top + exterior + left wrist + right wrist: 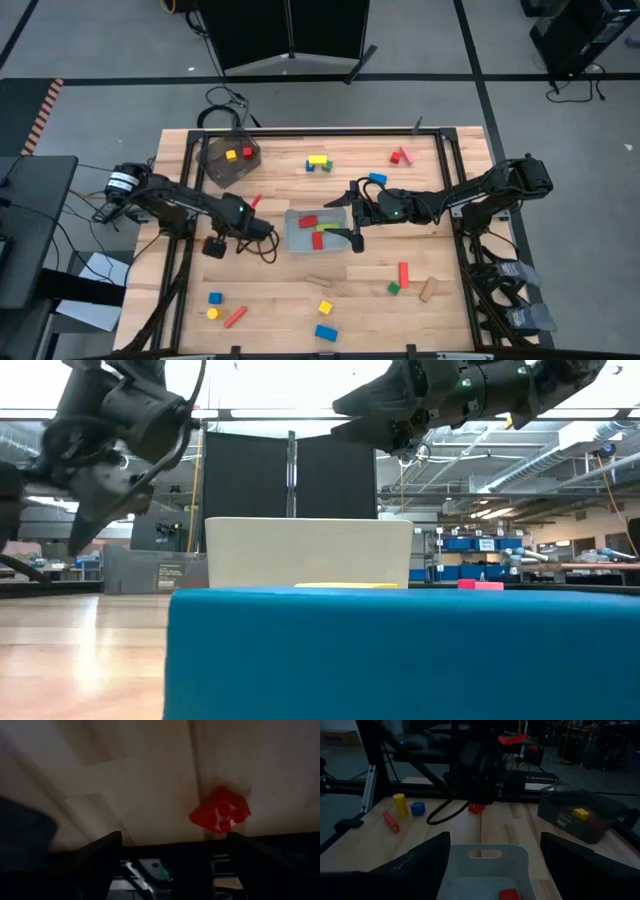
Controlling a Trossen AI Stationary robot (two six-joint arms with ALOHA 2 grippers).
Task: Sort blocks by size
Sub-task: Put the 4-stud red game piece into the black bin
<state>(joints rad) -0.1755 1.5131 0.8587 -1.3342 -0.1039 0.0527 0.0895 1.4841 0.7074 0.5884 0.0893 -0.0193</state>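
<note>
High view: both tools are being kept wide and empty. The right tool [356,213] is being hung over the clear tray [296,238] at its 3 o'clock edge, probably for dropping; the left tool [262,236] is being aimed at a red block [220,809]. Blocks [318,161] are being left scattered across the counter [280,290].

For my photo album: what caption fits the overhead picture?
One of two robot arms reaches over a clear tray of blocks amid scattered blocks on a wooden table.
</note>
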